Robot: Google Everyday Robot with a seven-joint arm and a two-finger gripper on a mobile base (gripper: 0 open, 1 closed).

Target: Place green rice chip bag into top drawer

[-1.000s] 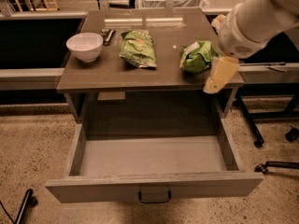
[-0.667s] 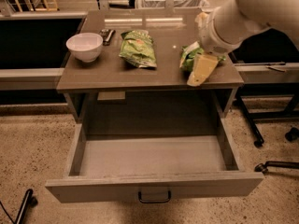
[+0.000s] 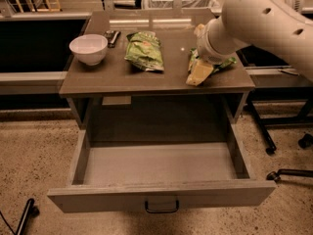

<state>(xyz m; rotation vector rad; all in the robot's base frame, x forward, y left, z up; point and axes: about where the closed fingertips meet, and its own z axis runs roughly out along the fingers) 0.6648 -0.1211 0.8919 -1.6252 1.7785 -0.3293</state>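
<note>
Worktop (image 3: pixel 122 75) of grey-brown laminate, seen from above and in front, with the top drawer (image 3: pixel 161 194) pulled fully out beneath it, grey floor showing and the dark loop handle (image 3: pixel 161 207) facing the viewer. A bulky white robot arm (image 3: pixel 259 13) reaches in from the upper right. Its tool (image 3: pixel 200 68), pale yellow, is low over the worktop's right side, right at the green rice chip bag (image 3: pixel 225 62), which lies near the right front corner and is mostly hidden under the wrist. The tool is still mostly open and is closing, not yet closed on the bag.

The step in hand appears to be the grasp. To do it well, the tool should take a firm hold on the bag's body, since glossy film is likely to slip, then lift clear of the worktop's front edge before moving forward and down over the open drawer.

Other things sit well to the left: a paler green bag (image 3: pixel 144 50) at the centre, a white bowl (image 3: pixel 88 48) and a small dark object (image 3: pixel 112 35) behind it. None lies between the bag and the drawer; only the front edge needs clearing.
</note>
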